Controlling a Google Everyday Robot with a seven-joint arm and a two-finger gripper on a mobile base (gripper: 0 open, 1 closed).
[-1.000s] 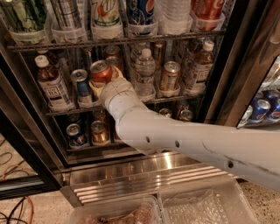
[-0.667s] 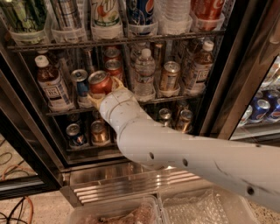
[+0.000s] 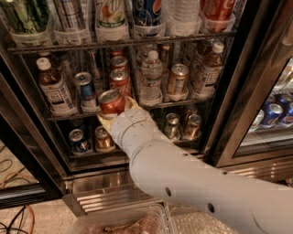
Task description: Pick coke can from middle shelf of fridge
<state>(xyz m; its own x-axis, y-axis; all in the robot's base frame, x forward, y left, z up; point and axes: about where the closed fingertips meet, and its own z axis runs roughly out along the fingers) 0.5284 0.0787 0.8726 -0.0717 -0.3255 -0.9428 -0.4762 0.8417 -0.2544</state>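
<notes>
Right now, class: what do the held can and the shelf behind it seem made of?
Coke can, held in the gripper before the middle shelf: probably thin metal, glossy red paint, bare silvery top. Shelf: dark wire, likely coated metal.

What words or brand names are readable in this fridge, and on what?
"7UP": on the white-and-green bottle on the top rack, partly cut off.
Too blurred to read: the white script on the coke can, which the gripper holds just in front of the middle shelf.
Too blurred to read: the white label on the brown bottle.
</notes>
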